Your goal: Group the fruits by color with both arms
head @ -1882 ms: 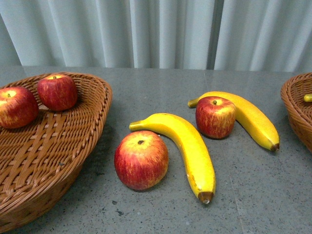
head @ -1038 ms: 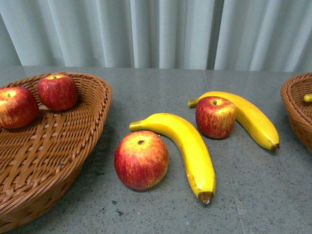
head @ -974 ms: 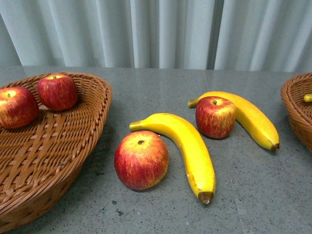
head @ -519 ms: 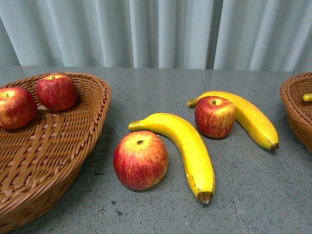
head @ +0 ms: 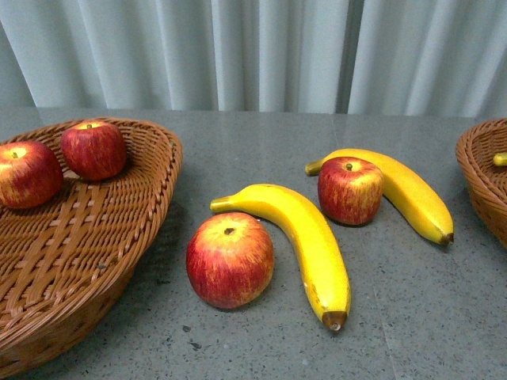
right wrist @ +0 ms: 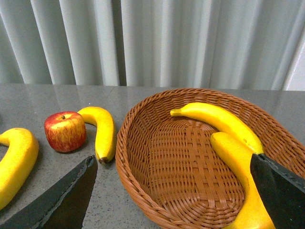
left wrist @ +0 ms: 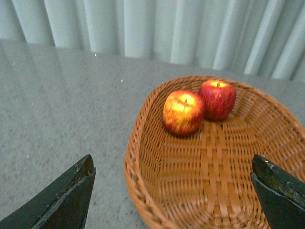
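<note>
Grey table point(head: 261, 134), front: two apples point(head: 93, 149) in left basket point(head: 119, 229); two loose apples point(head: 230, 260), two loose bananas point(head: 305, 237) remain, so roughly half done. Left wrist: left gripper point(left wrist: 171, 164) spread, empty, above that basket. Right wrist: right gripper point(right wrist: 174, 162) spread, empty, above two basketed bananas point(right wrist: 219, 119).

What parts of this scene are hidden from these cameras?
Front view: right basket is cut off by the edge; only a yellow tip shows inside.
Front view: far banana partly hidden behind an apple.
Right wrist view: nearer basket banana runs behind a finger of the right tool.
</note>
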`<move>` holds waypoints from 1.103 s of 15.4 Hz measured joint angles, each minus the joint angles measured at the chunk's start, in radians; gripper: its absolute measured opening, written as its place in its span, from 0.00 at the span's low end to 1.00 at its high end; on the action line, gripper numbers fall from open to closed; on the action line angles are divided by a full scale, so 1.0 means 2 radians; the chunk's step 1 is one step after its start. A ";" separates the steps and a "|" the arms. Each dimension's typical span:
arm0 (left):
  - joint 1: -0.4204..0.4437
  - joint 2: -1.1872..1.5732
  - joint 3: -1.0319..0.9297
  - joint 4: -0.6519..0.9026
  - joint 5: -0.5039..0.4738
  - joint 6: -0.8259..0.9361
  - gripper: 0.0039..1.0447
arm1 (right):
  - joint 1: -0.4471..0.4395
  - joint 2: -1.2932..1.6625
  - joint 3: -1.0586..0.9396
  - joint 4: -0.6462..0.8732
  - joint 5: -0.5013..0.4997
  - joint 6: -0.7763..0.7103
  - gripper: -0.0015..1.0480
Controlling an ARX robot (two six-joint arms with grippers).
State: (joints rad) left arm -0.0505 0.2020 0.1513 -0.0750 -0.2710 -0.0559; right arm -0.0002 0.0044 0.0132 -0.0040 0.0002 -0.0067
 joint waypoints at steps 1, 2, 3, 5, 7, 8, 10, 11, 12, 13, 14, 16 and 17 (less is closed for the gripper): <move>0.007 0.010 0.003 0.012 0.009 0.003 0.94 | 0.000 0.000 0.000 0.000 0.000 0.000 0.94; 0.029 0.041 0.010 0.046 0.032 0.009 0.94 | 0.000 0.000 0.000 0.000 0.000 0.000 0.94; 0.059 0.092 0.020 0.095 0.065 0.018 0.94 | 0.000 0.000 0.000 0.000 0.000 0.000 0.94; 0.082 0.214 0.074 0.197 0.119 0.042 0.94 | 0.000 0.000 0.000 0.000 0.000 0.000 0.94; -0.052 0.497 0.285 0.177 0.221 0.094 0.94 | 0.000 0.000 0.000 0.000 0.000 0.000 0.94; -0.124 0.540 0.313 0.122 0.247 0.108 0.94 | 0.000 0.000 0.000 0.000 0.000 0.000 0.94; -0.153 0.561 0.314 0.086 0.259 0.114 0.94 | 0.000 0.000 0.000 0.000 0.000 0.000 0.94; -0.162 0.574 0.315 0.081 0.259 0.122 0.94 | 0.000 0.000 0.000 0.000 0.000 0.000 0.94; -0.174 0.598 0.315 0.074 0.264 0.139 0.94 | 0.000 0.000 0.000 0.000 0.000 0.000 0.94; -0.178 0.609 0.315 0.069 0.266 0.154 0.94 | 0.000 0.000 0.000 0.000 0.000 0.000 0.94; -0.180 0.617 0.316 0.067 0.267 0.165 0.94 | 0.000 0.000 0.000 0.000 0.000 0.000 0.94; -0.181 0.643 0.325 0.063 0.272 0.193 0.94 | 0.000 0.000 0.000 0.000 0.000 0.000 0.94; -0.181 0.651 0.328 0.062 0.271 0.204 0.94 | 0.000 0.000 0.000 0.000 0.000 0.000 0.94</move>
State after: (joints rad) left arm -0.4118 1.5047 0.8074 0.0498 0.2714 0.3527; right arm -0.0002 0.0044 0.0132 -0.0044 0.0002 -0.0067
